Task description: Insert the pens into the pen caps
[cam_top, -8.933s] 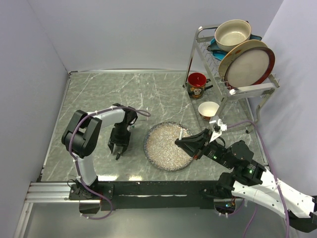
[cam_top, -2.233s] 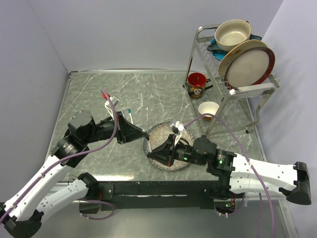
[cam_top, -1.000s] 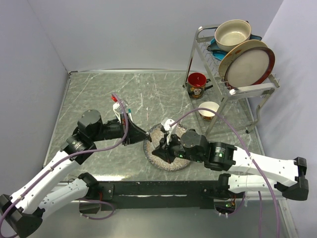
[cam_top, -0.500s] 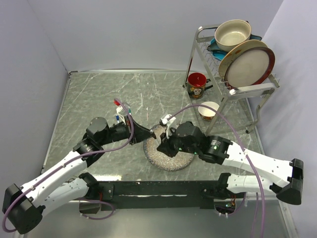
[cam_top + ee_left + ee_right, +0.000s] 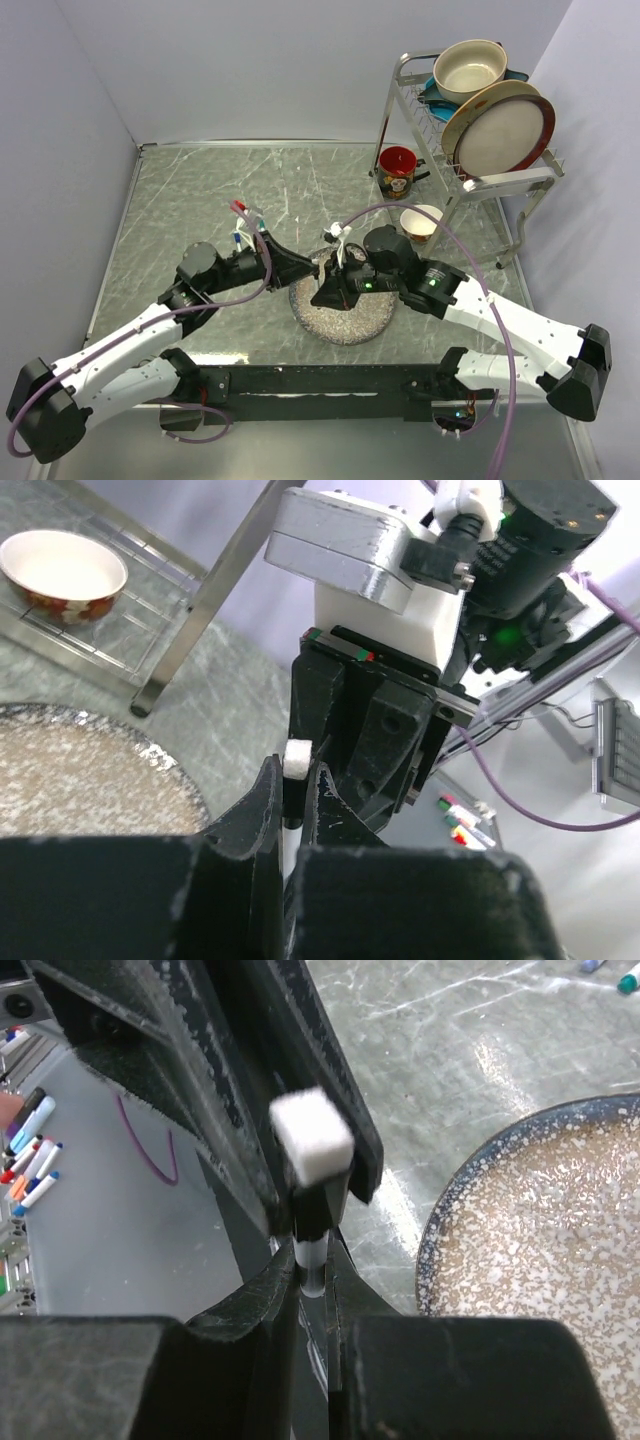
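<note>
Meeting tip to tip over speckled plate point(image 5: 350, 333) left rim. Clamped in left gripper point(image 5: 313, 268): white-ended pen point(image 5: 297, 757). Pinched narrow in right gripper point(image 5: 324, 291): slim black-and-white piece point(image 5: 312, 1256). Open tabletop point(image 5: 190, 185) behind; dish rack point(image 5: 452, 190) far right.

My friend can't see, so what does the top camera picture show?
Two robot arms reach inward; the left gripper and right gripper meet tip to tip above the left rim of the speckled plate. A dish rack stands at the right.
</note>
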{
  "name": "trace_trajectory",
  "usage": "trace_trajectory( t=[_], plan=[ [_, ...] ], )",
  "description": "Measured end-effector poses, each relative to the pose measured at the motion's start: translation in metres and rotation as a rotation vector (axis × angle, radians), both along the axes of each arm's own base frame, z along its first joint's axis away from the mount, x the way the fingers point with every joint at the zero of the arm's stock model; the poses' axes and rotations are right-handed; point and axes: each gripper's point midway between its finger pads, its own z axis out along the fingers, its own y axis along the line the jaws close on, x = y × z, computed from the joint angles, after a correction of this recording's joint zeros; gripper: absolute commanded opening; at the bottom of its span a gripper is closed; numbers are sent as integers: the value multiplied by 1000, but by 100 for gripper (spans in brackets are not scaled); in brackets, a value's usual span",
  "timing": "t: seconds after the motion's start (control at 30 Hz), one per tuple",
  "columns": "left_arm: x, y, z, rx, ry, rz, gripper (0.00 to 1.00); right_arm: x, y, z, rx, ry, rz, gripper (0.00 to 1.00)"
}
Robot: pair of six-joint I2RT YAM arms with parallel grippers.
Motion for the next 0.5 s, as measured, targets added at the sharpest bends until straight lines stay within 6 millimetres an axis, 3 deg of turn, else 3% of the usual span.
trace_trajectory(
  t=[0.23,0.33,0.43,0.47,0.5],
  plan=[
    [13,-5,22,141,-1,42,4,14,4,15,75,-57,-32,0],
    [24,-4,38,206,15,87,24,23,5,26,136,-106,-65,0],
    [33,3,49,247,51,142,32,31,8,37,198,-158,-87,0],
    [34,6,52,256,60,156,40,33,9,39,213,-171,-92,0],
    [36,10,57,264,70,180,55,36,10,43,226,-184,-99,0]
  ],
)
